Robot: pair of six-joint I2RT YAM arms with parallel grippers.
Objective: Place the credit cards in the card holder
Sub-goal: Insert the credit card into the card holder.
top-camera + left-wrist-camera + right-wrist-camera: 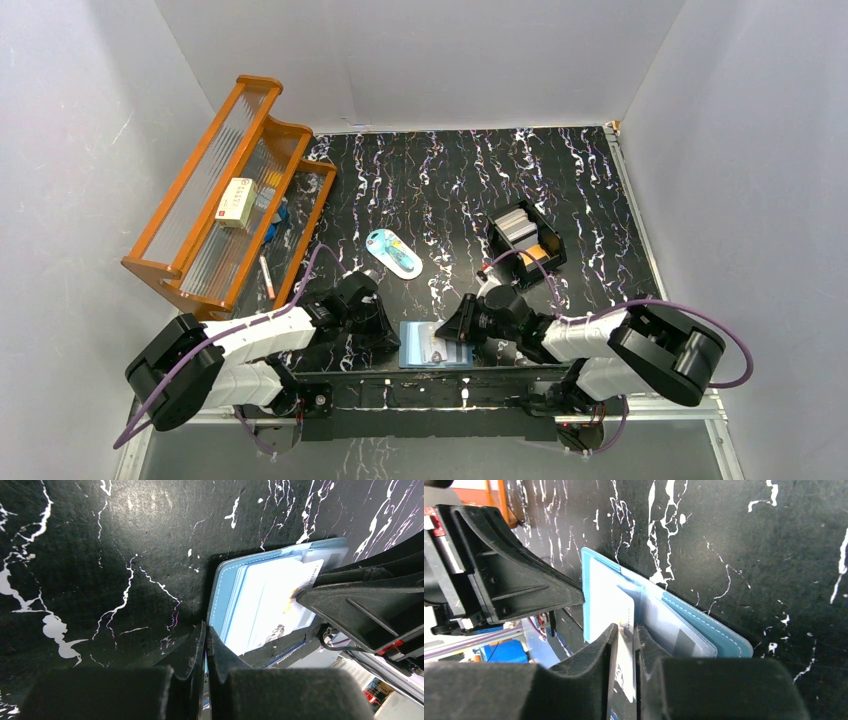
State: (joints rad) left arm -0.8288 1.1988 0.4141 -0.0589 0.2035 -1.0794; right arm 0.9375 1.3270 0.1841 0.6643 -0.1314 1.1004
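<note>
The card holder (pixel 418 345), a blue wallet, lies open on the table near the front edge. My left gripper (pixel 390 335) is shut on its left edge; a thin blue strip shows between the fingertips in the left wrist view (pixel 206 630). My right gripper (pixel 458 328) is opening to release a pale credit card (pixel 610 605) over the wallet's inner pockets (pixel 674 625). The card (pixel 272 597) lies on the light-blue inside (pixel 226 587). More credit cards, grey and orange, stand in the black box (pixel 525 240).
A light-blue oval item (pixel 393 252) lies behind the wallet. A wooden rack (pixel 235 190) with a cream box (pixel 238 201) stands at the left. White walls close in the black marbled table (pixel 450 180) on three sides.
</note>
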